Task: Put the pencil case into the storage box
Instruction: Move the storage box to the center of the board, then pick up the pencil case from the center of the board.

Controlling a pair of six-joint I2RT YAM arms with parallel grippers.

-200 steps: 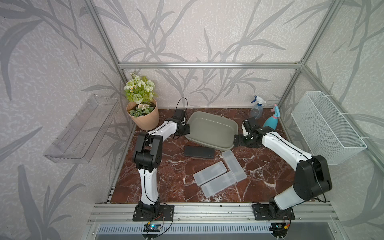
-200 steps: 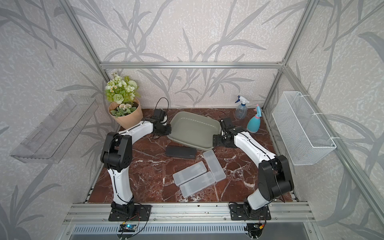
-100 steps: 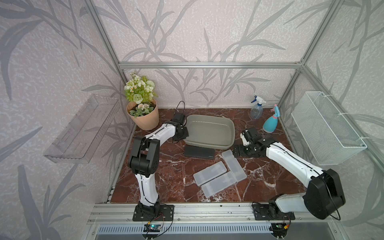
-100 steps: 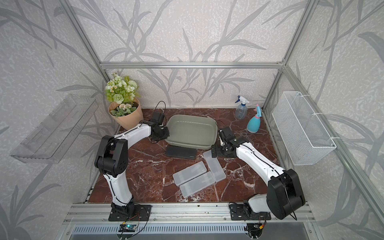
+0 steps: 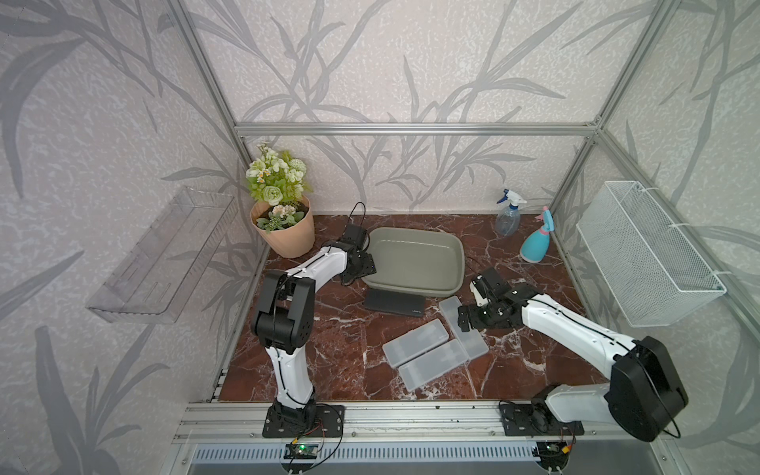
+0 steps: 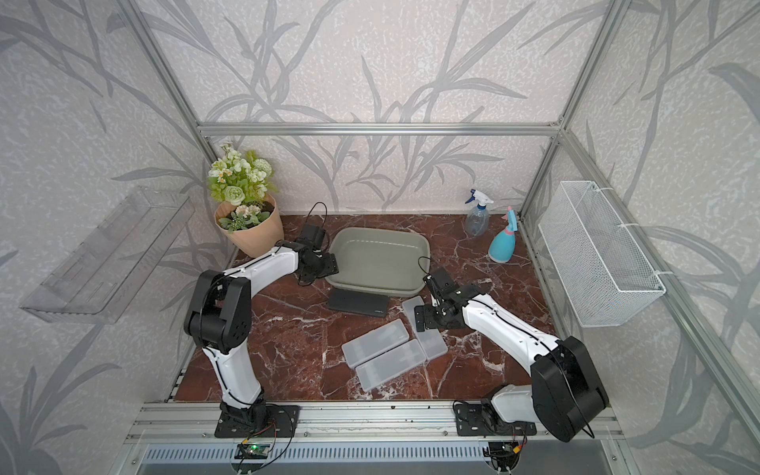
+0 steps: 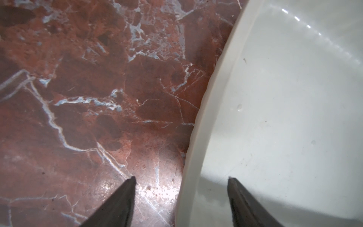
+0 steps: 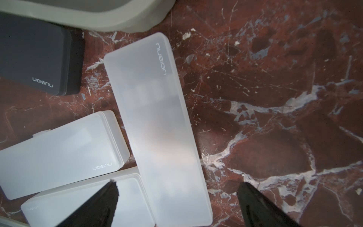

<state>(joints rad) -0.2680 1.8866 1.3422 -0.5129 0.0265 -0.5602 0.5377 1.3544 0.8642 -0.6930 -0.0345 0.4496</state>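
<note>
Left claw [image 7: 181, 177] is released and holding nothing. Its two dark fingers [image 7: 117, 202] are spread wide and straddle the rolled rim of the storage box [image 7: 206, 118], one over the red marble desk [image 7: 88, 98] and one over the pale inside of the tub. In a top view that claw [image 5: 364, 267] sits at the box's left end, just beside the flower pot [image 5: 283, 242]. Across to the right claw [image 8: 176, 188]: released too, jaws as wide as they go, gripping nothing. It hangs over a frosted pencil case [image 8: 157, 127] that runs lengthwise between the fingertips (the lettering on its lid is readable at the far end). One finger hangs over a neighbouring case, the other over bare marble. Two more frosted cases [image 8: 59, 153] lie side by side just beside it, and a black pencil case [image 8: 29, 55] sits right up against the box's near wall. So all four cases are out on the desk [image 5: 329, 349], in front of the storage box [image 5: 411, 288], none inside it. Further out, a blue spray bottle [image 5: 534, 246] and a clear spray bottle [image 5: 508, 218] stand by the back right corner.
</note>
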